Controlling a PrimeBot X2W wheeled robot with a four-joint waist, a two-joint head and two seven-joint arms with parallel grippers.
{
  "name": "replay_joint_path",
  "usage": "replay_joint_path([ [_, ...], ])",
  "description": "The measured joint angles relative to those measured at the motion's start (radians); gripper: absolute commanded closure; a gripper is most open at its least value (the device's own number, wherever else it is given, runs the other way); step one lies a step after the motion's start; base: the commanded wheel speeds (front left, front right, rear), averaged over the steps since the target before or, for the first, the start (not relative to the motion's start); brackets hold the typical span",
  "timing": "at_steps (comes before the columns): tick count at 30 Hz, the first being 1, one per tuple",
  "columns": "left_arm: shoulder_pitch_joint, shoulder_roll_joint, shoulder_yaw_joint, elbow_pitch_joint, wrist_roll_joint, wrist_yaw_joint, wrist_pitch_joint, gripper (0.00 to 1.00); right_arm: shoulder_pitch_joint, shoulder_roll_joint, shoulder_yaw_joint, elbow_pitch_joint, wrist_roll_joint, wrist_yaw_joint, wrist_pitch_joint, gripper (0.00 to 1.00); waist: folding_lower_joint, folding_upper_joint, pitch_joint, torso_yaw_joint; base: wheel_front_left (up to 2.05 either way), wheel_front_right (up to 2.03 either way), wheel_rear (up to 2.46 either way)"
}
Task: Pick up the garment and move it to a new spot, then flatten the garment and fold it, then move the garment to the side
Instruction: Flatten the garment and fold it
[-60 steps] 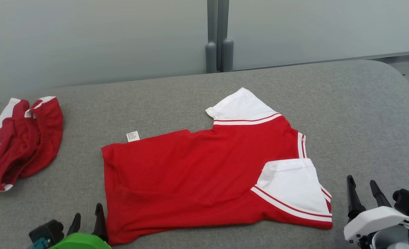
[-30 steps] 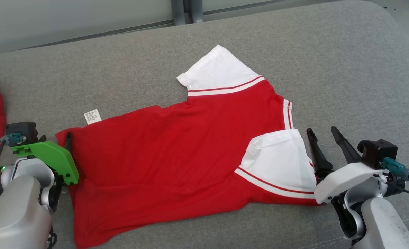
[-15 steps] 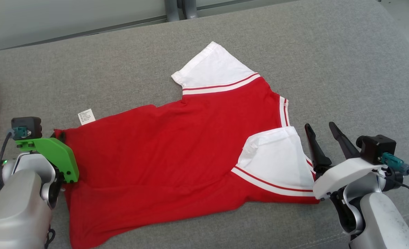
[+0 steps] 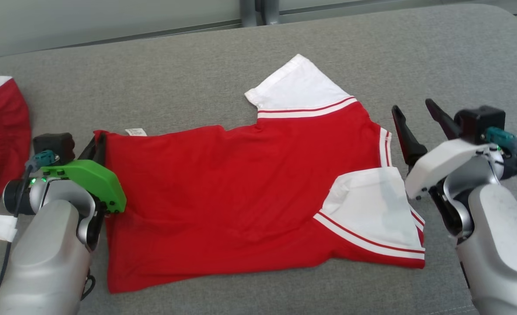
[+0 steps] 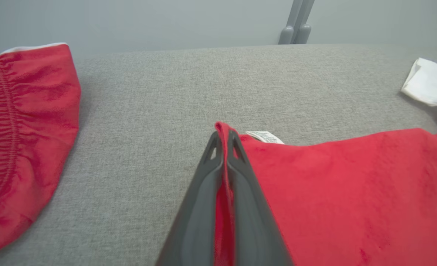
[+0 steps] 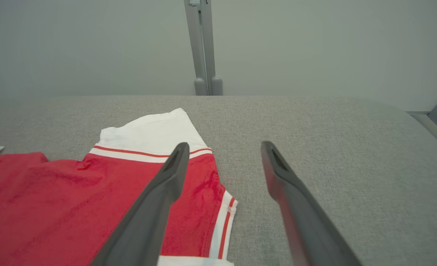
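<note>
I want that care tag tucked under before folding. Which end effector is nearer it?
Left. The left end effector is shut on the shirt corner right beside the tag; the right end effector is open, past the shirt's opposite, striped edge.

Bright, even, diffuse light; soft faint shadows, sharp focus, no glare.
</note>
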Motion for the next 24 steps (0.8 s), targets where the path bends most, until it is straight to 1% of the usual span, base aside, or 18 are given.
replay_joint_path([
  [5,0.004,-0.033,-0.013,-0.047,0.003,0.001,-0.045,1.00,-0.152,-0.032,0.037,0.089,-0.002,0.000,0.076,0.00,0.0000,0.0000,0.013,0.056,0.00,0.00,0.00],
  [10,0.002,-0.068,-0.026,-0.093,0.011,0.015,-0.079,1.00,-0.311,-0.059,0.050,0.219,0.003,0.000,0.133,0.00,0.0000,0.0000,0.045,0.118,0.00,0.00,0.00],
  [13,-0.011,-0.088,-0.032,-0.121,0.020,0.019,-0.093,1.00,-0.407,-0.063,0.060,0.305,0.003,0.000,0.165,0.00,0.0000,0.0000,0.078,0.148,0.00,0.00,0.00],
  [19,-0.061,-0.137,-0.043,-0.169,0.035,0.023,-0.111,1.00,-0.570,-0.087,0.057,0.480,-0.032,0.000,0.195,0.00,0.0001,0.0000,0.159,0.206,0.00,0.00,0.00],
  [24,-0.084,-0.164,-0.044,-0.186,0.044,0.026,-0.119,1.00,-0.649,-0.087,0.061,0.606,-0.041,0.000,0.203,0.00,0.0001,0.0000,0.219,0.260,0.00,0.00,0.00],
])
